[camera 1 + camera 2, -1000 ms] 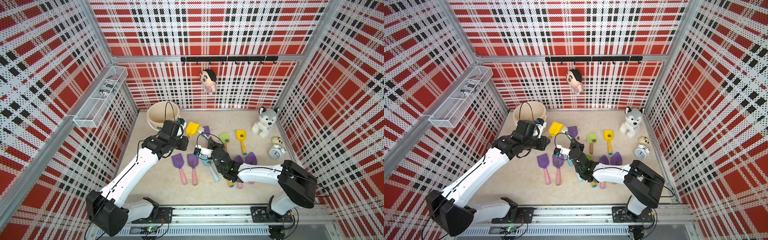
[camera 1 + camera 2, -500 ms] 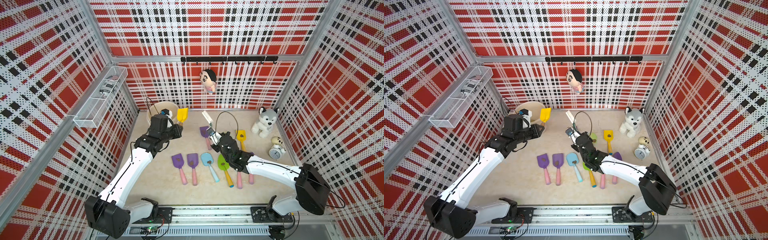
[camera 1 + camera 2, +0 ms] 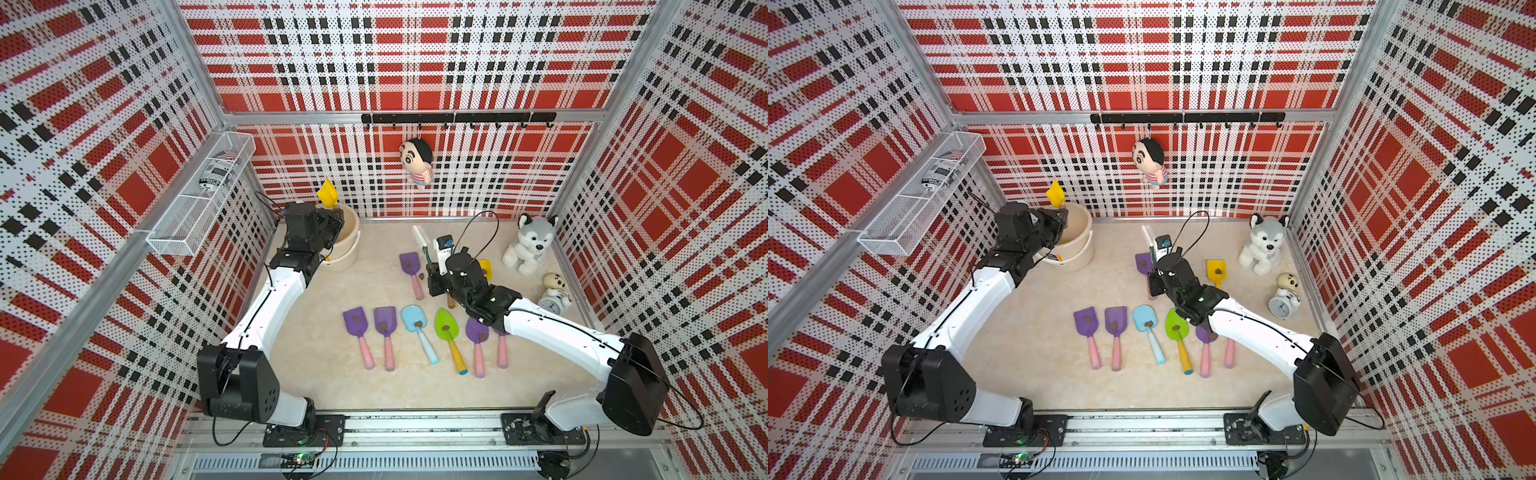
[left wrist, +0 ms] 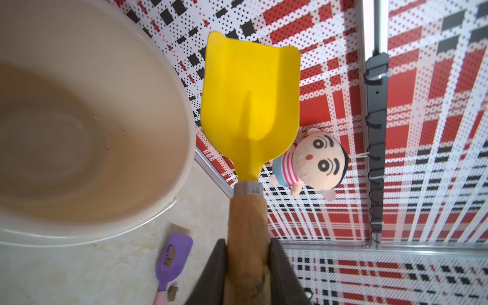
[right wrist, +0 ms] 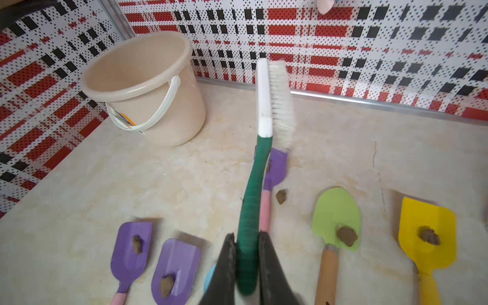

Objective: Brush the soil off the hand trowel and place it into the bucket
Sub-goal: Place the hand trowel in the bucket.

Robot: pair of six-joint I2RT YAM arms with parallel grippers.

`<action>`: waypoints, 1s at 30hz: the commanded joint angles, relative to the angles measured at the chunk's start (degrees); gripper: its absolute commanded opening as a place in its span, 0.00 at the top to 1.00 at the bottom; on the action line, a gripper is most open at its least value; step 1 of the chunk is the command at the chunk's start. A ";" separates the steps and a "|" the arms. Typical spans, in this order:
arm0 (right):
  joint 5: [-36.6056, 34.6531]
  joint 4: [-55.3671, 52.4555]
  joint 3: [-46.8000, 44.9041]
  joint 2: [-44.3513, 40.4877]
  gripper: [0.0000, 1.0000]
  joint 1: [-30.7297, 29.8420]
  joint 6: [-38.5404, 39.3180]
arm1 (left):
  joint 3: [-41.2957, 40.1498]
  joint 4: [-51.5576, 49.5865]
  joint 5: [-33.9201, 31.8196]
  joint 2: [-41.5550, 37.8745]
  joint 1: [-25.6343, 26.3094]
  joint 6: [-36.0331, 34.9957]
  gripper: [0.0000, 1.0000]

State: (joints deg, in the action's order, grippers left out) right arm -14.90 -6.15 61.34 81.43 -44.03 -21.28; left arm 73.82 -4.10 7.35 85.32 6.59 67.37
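Note:
My left gripper (image 4: 248,241) is shut on the wooden handle of a yellow hand trowel (image 4: 250,100). The trowel's blade points up and shows no soil. In both top views the trowel (image 3: 328,193) (image 3: 1055,193) stands above the cream bucket (image 3: 350,243) (image 3: 1081,245) at the back left. The bucket (image 4: 182,148) looks empty inside. My right gripper (image 5: 247,235) is shut on the green handle of a white-bristled brush (image 5: 264,105) (image 3: 420,239), raised over the middle of the table. A loose soil lump (image 5: 281,196) lies beside a purple trowel (image 5: 276,169).
Several trowels with soil lumps lie in a row on the table, among them a purple one (image 3: 355,320) and a green one (image 3: 446,326). A husky plush (image 3: 532,249) and a clock (image 3: 555,297) stand at the right. A doll (image 3: 417,162) hangs on the back wall. A wire basket (image 3: 199,208) hangs on the left wall.
My left arm has carried the yellow trowel from the middle of the table up and back-left to the bucket. The right arm has raised the brush a little, still over the middle of the table.

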 commanded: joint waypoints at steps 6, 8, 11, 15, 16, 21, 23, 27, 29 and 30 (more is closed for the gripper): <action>2.34 -0.37 -1.50 -5.39 1.00 -0.09 -4.78 | 2.76 8.88 3.74 5.25 -2.10 16.90 1.00; 2.34 -0.37 -2.26 -6.07 1.00 -0.09 -4.78 | 2.92 8.65 4.57 6.48 -2.19 19.45 1.00; 1.73 -0.17 -3.05 -6.88 1.00 -0.09 -5.52 | 2.79 9.50 5.29 8.03 -2.37 23.31 1.00; 1.87 -1.04 -2.85 -7.40 1.00 -0.13 -5.43 | 5.13 8.13 5.89 10.93 -2.32 25.03 1.00; 1.72 -1.22 -2.88 -7.55 1.00 -0.09 -5.26 | 5.90 7.58 6.23 11.97 -2.37 25.16 1.00; 1.22 -1.58 -2.74 -8.46 1.00 -0.09 -5.09 | 9.04 4.88 6.14 15.20 -2.72 25.26 1.00; 1.27 -1.63 -2.88 -8.82 1.00 -0.09 -5.01 | 10.27 3.23 5.66 16.22 -2.73 24.74 0.90; 1.09 -1.92 -2.92 -9.37 1.00 -0.09 -5.16 | 10.25 1.51 5.53 17.49 -2.72 24.95 0.84; 0.99 -1.93 -3.03 -9.75 1.00 -0.09 -5.17 | 9.65 0.53 4.68 17.51 -2.72 25.08 0.84; 0.85 -2.02 -3.21 -9.92 1.00 -0.09 -5.17 | 9.25 0.07 4.09 17.44 -2.81 25.21 0.84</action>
State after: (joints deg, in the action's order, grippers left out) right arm -13.13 -8.38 58.65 73.34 -44.03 -26.26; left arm 82.70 -2.76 12.71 102.19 4.19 92.58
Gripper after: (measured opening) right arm 0.135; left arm 0.254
